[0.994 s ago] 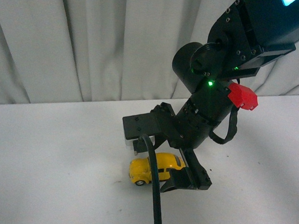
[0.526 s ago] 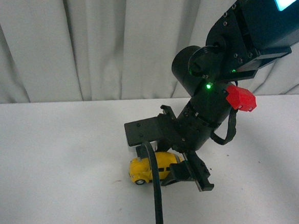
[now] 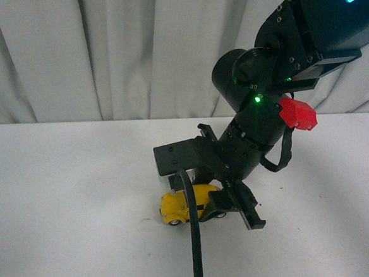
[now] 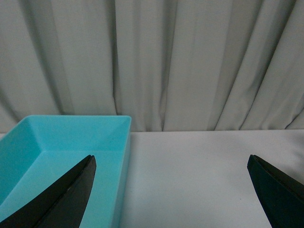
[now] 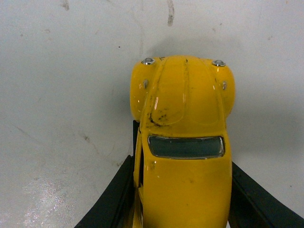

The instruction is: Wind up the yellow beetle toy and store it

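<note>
Right tool [image 3: 216, 212] is low over the worktop [image 3: 61, 187]. Its fingers [image 5: 116, 197] press against both flanks of the yellow toy car [image 3: 181, 206], so it is closed on it. The car sits near the middle of the worktop, wheels apparently down. Left tool [image 4: 168, 190] gapes wide, holding nothing, with the turquoise box [image 4: 121, 156] just ahead of it.

Step, as judged: grip taken for winding. Next move likely calls for dragging the car backwards with its wheels pressed down, then carrying it to the box.
</note>
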`<state>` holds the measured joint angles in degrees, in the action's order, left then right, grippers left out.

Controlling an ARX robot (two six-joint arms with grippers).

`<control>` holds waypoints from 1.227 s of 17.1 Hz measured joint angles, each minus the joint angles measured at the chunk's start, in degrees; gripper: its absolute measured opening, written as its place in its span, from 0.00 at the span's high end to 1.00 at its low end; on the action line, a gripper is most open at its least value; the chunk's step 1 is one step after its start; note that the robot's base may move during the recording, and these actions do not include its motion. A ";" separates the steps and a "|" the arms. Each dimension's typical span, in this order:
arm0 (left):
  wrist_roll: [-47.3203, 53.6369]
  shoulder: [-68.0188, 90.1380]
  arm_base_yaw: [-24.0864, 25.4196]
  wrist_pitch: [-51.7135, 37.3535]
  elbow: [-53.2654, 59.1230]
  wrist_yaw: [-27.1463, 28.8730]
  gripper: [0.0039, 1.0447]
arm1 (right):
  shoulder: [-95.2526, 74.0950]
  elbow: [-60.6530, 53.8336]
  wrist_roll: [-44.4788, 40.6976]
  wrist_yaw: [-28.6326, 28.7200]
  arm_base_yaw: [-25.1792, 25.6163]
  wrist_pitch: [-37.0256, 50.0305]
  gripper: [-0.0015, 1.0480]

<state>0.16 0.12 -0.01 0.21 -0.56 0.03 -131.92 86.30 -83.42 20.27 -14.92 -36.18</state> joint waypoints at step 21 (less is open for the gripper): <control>0.00 0.00 0.00 -0.02 0.00 0.02 0.06 | 4.74 -9.88 -14.93 2.03 14.25 1.44 0.59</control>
<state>0.16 0.12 -0.01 0.19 -0.56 0.05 -127.17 76.42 -98.35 22.30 -0.67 -34.74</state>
